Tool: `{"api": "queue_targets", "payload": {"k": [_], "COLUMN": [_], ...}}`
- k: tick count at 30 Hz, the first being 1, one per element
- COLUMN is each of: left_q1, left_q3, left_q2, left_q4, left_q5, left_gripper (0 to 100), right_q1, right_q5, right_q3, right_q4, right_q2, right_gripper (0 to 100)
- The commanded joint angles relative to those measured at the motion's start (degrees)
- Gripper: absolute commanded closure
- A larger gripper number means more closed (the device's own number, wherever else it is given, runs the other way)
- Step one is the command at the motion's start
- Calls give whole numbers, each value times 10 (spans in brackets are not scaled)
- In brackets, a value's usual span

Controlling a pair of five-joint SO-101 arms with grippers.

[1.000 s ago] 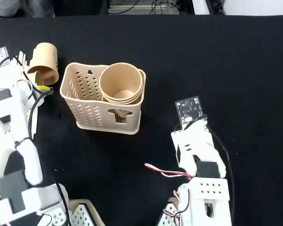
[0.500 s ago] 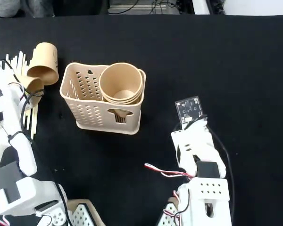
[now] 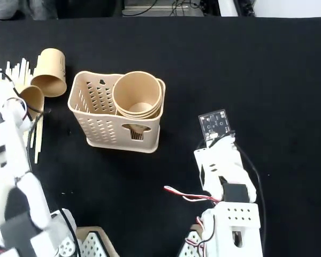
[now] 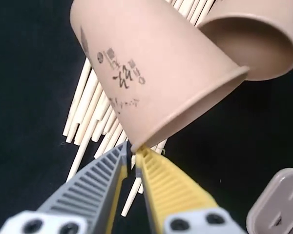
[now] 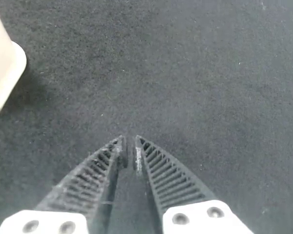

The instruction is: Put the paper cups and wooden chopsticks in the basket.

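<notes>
Two paper cups lay outside the basket (image 3: 117, 115), both to its left. We saw the left gripper (image 4: 132, 152) pinched shut on the rim of one, the held cup (image 4: 151, 73), which tilted above the wooden chopsticks (image 4: 88, 112) spread on the black table (image 3: 246, 64) on that same side. Beside it, near the basket's left wall, the loose cup (image 3: 51, 72) lay on its side. We counted several stacked cups (image 3: 137, 95) standing inside the basket's right end. Right of the basket, the right gripper (image 5: 129, 151) hung over bare table, fingers closed on nothing.
</notes>
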Motion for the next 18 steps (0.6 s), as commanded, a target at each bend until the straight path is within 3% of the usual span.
{"api": "queue_targets", "payload": {"k": [1,6,11,14,18], "left_q1": [-3,-1,34,102,277], "left_q3": [31,45,-36,-102,-188], "left_q2": [-109,-270,-422,-490,-544], "left_q4": [1,111,277,356,428], "left_q5": [4,4,5,5,-24], "left_gripper": [971,971,971,971,971], "right_q1": [0,0,0,0,0], "right_q5": [4,4,4,4,4], "right_q3": [-2,-2,-2,-2,-2], "right_q4": [-12,-12,-12,-12,-12], "right_q2": [-2,-2,-2,-2,-2], "right_gripper": [956,956,956,956,956]}}
